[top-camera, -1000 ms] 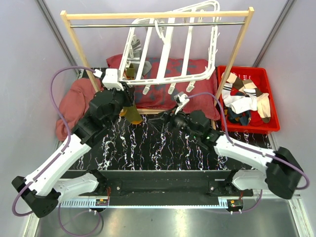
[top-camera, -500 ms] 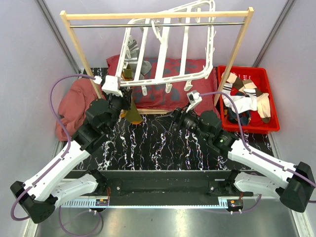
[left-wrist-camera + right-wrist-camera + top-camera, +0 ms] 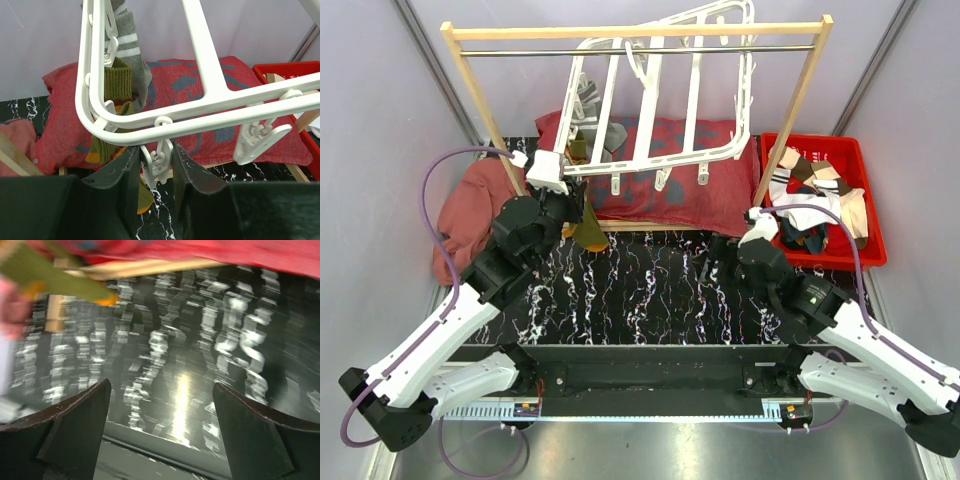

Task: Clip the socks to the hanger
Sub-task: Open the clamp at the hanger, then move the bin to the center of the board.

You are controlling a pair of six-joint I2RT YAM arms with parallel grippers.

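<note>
The left tool [image 3: 155,152] clenched the clip [image 3: 159,166] at the hanger's [image 3: 200,65] seven-o'clock corner, likely spreading it for the olive sock [image 3: 588,232] beneath; the right tool [image 3: 160,387] hung released, empty.

Black marbled counter [image 3: 640,290] before me, wooden rail frame [image 3: 630,30] at its far edge, red cloths [image 3: 720,195] beneath, red bin [image 3: 840,262] at far-right corner.
</note>
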